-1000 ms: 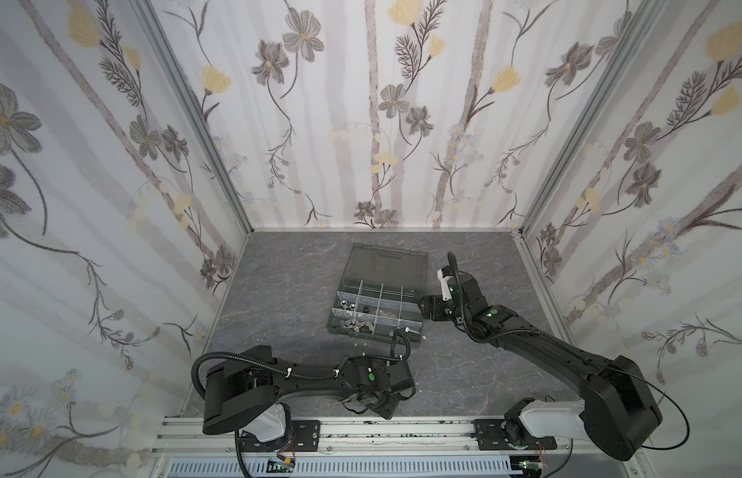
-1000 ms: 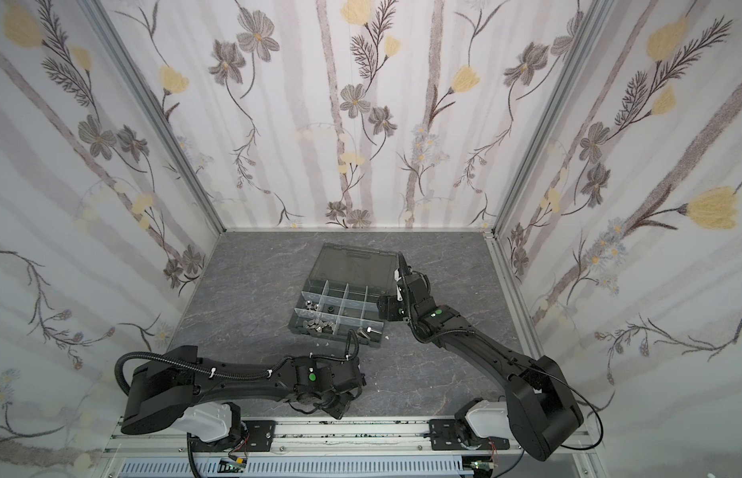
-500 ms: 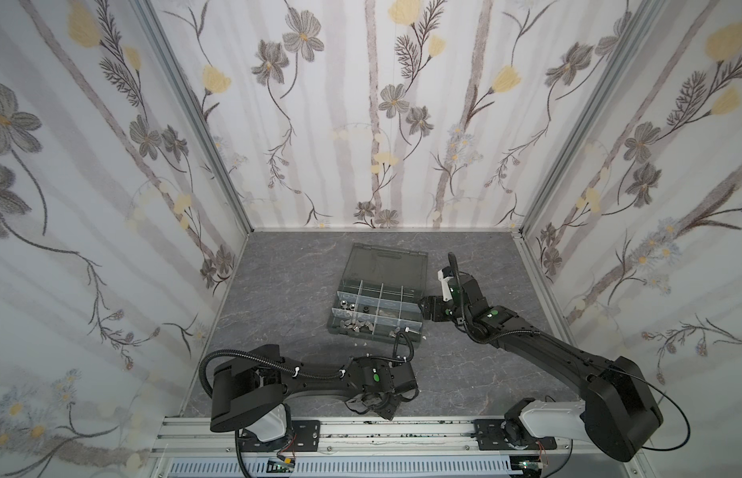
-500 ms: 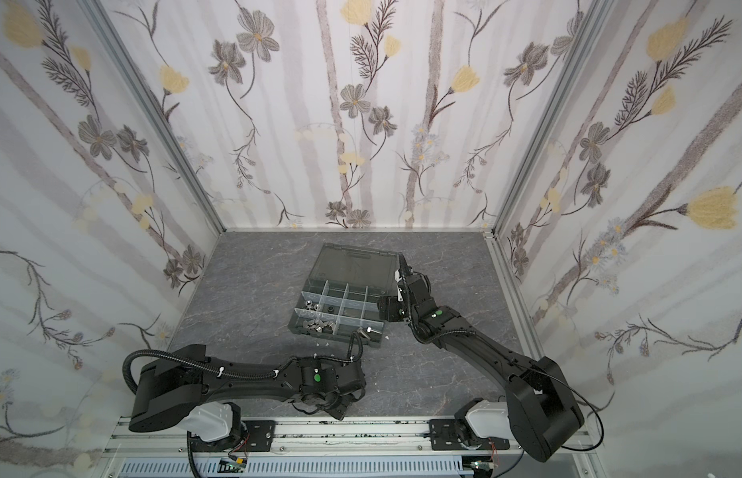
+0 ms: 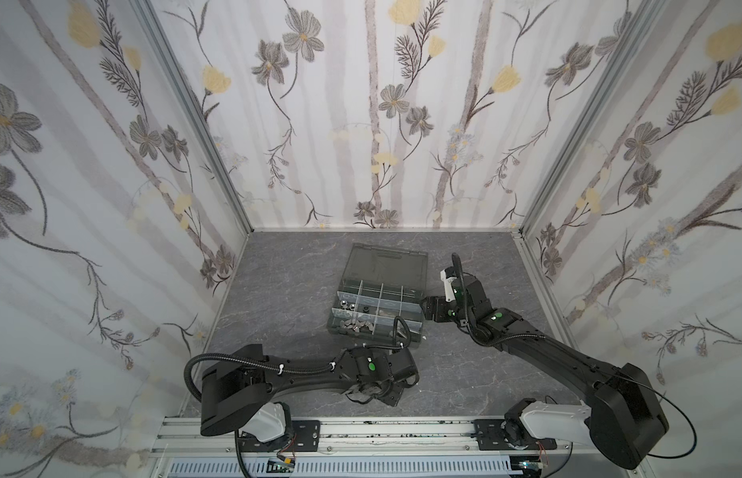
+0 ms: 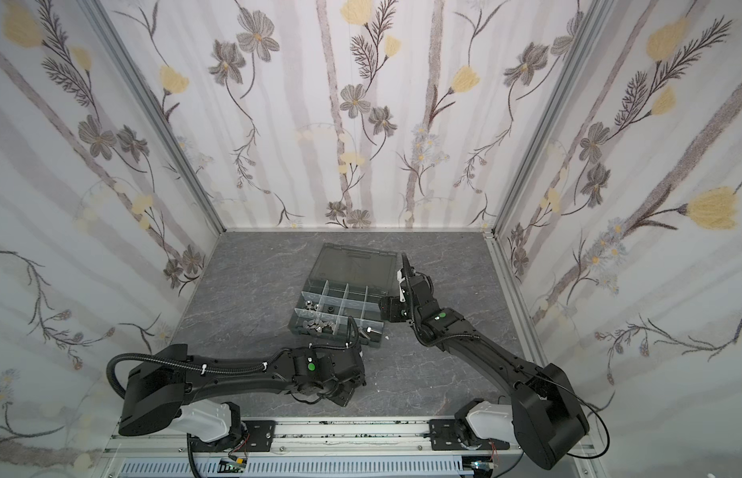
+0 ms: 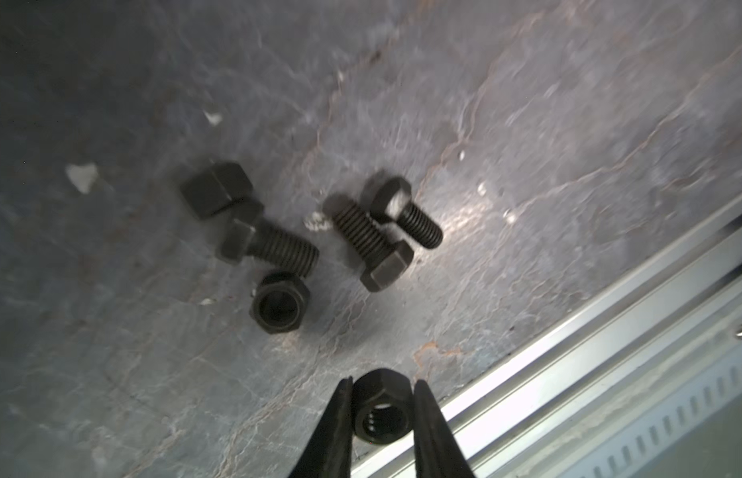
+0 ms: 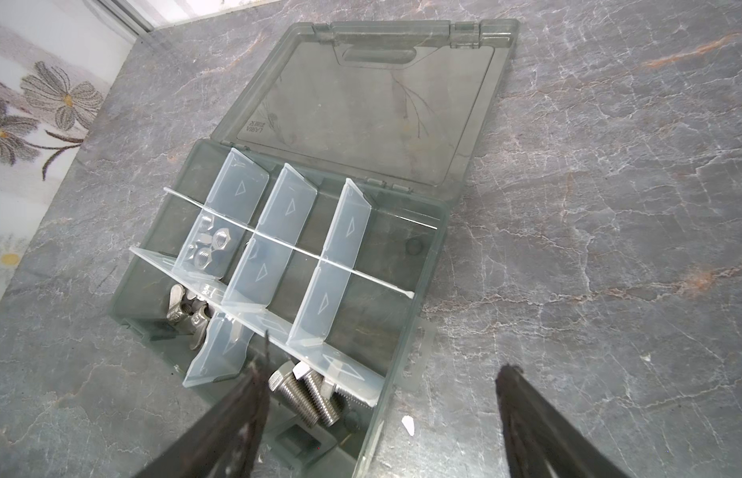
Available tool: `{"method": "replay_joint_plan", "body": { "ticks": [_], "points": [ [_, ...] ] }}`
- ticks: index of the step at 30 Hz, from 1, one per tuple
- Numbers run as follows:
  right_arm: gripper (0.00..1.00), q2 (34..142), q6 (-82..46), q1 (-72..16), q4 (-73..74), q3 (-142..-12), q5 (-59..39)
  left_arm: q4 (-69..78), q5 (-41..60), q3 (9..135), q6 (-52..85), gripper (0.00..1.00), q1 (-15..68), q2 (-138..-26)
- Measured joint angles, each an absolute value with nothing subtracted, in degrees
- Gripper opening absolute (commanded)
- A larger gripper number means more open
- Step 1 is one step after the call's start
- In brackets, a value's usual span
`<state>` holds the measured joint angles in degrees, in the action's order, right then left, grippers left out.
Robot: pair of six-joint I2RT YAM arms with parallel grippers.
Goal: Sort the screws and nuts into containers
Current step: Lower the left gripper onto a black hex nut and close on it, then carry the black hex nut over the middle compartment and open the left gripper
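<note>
The left gripper (image 7: pixel 382 380) is narrowed to a pinch on a black metal hex nut (image 7: pixel 381 418), one finger against each opposite flat. It is close to the grey marbled tabletop (image 7: pixel 547 124), beside the aluminium front rail (image 7: pixel 588 343). Just ahead of the fingertips, untouched, lie two more black hex nuts (image 7: pixel 279 306) and three short black hex-head screws (image 7: pixel 373 244) in a loose cluster.

The right gripper (image 8: pixel 381 372) stands spread wide and holds nothing. One finger (image 8: pixel 249 397) hangs over a corner of the dark grey plastic organiser box (image 8: pixel 427 265), the other over bare table.

The smoky translucent lid (image 8: pixel 361 95) lies open and carries small moulded lettering (image 8: pixel 255 126) that seems to read LABA; the rest is illegible. The clear dividers (image 8: pixel 348 231) bear triangle marks.

Silver hex nuts (image 8: pixel 212 244) fill one cell, silver wing nuts (image 8: pixel 183 308) the next, and silver screws (image 8: pixel 307 393) the cell under that finger.

In both top views the box (image 5: pixel 392 296) lies at 12 o'clock from the left gripper, with the right gripper at the box's 3 o'clock.
</note>
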<state>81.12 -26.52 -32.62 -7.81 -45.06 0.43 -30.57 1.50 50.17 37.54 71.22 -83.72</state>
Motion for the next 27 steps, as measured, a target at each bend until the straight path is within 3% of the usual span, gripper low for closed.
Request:
{"method": "replay_joint_plan", "body": {
  "ticks": [8, 18, 27],
  "points": [
    [0.86, 78.76, -26.52, -32.18, -8.25, -44.93, 0.84, -30.59, -1.13, 58.13, 30.81, 0.27, 57.8, -80.99],
    [0.86, 76.18, -26.52, -31.42, -9.85, -43.77, 1.74, -29.67, -3.38, 67.05, 20.08, 0.26, 41.06, -89.01],
    [0.86, 75.37, -26.74, -31.0, -9.72, -42.26, 1.89, -27.05, -1.41, 71.02, 16.47, 0.26, 35.75, -96.92]
  ]
}}
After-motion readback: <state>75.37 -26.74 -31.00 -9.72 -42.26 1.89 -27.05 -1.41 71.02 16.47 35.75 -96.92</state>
